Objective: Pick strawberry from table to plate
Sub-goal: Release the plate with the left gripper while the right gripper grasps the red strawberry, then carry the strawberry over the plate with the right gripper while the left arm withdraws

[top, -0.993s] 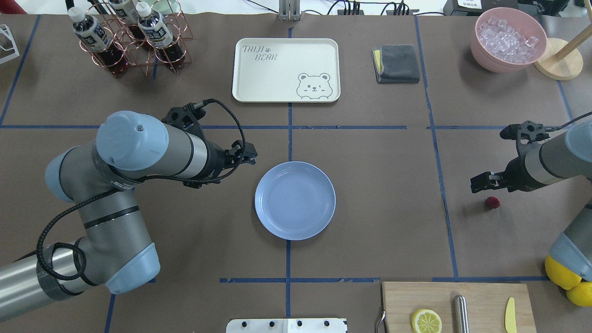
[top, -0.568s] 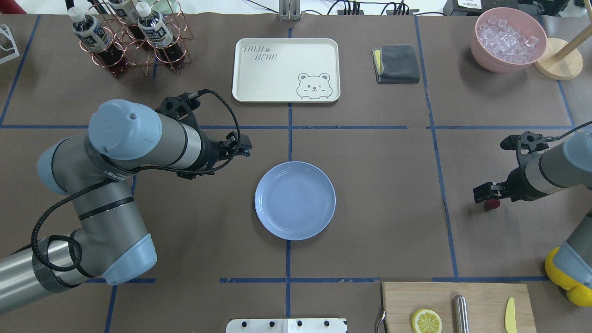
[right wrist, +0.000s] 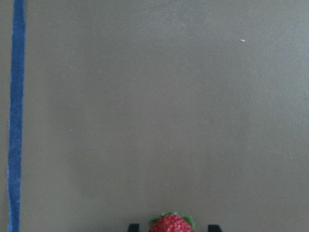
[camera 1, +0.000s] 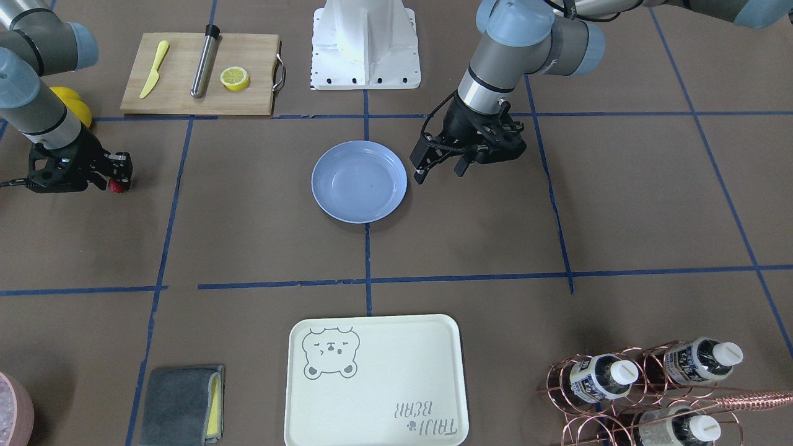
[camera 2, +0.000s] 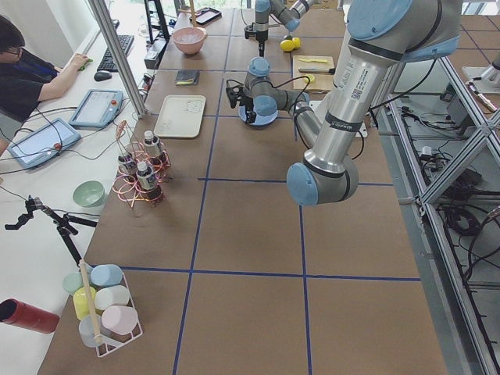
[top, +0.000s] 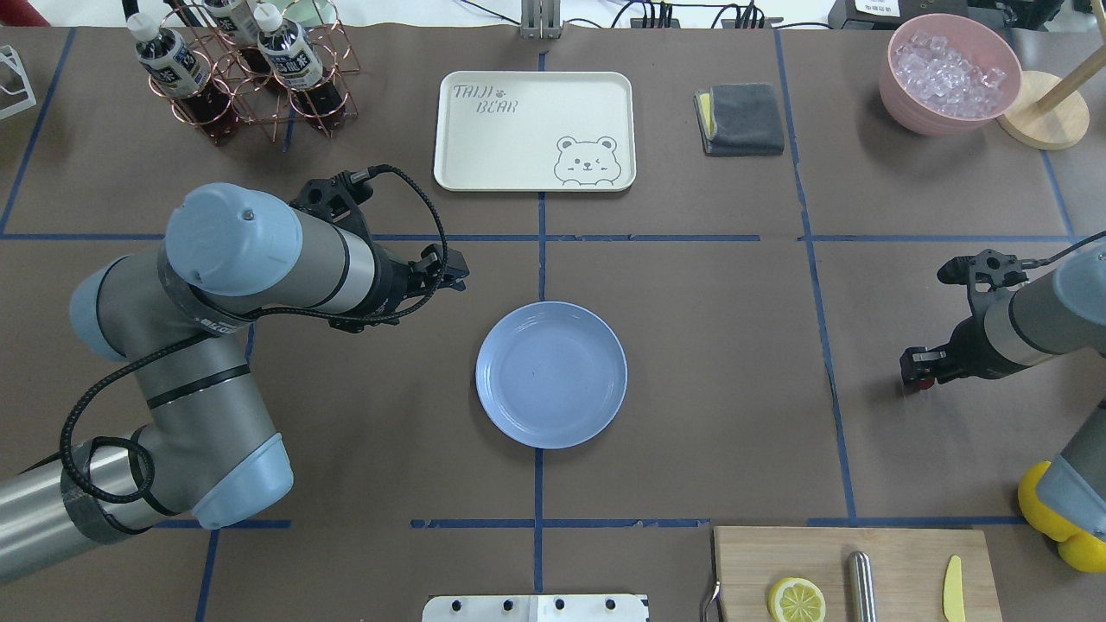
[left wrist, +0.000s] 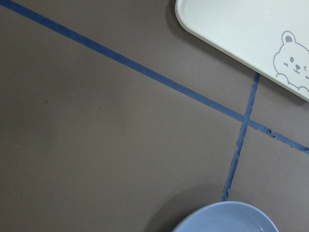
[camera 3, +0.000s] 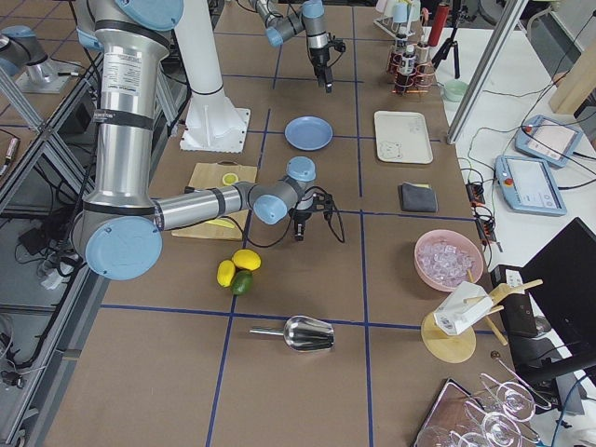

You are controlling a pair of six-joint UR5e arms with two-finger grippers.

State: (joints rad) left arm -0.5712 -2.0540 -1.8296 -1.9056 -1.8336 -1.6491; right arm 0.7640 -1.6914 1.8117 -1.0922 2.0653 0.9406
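Note:
The small red strawberry [right wrist: 171,224] lies on the brown table [top: 708,345] at the right. It shows between the two fingertips of my right gripper [top: 916,371], which is down at the table and open, with a gap on each side of the berry. From the front, the strawberry [camera 1: 114,185] peeks out below the right gripper [camera 1: 118,175]. The light-blue plate [top: 518,423] sits empty at the table's middle. My left gripper [top: 454,275] hovers open just left of and behind the plate, holding nothing; the left wrist view shows the plate's rim [left wrist: 227,218] and part of the tray.
A cream bear-print tray [top: 534,130] lies behind the plate. A grey cloth [top: 740,118], a pink bowl of ice [top: 949,73] and a bottle rack [top: 242,69] line the far edge. A cutting board [top: 851,570] with a lemon half [top: 796,599] and whole lemons [top: 1058,527] sit near the front right.
My right gripper has moved down and toward the front until its fingers stand on either side of the strawberry. The left arm drew back a little, away from the plate.

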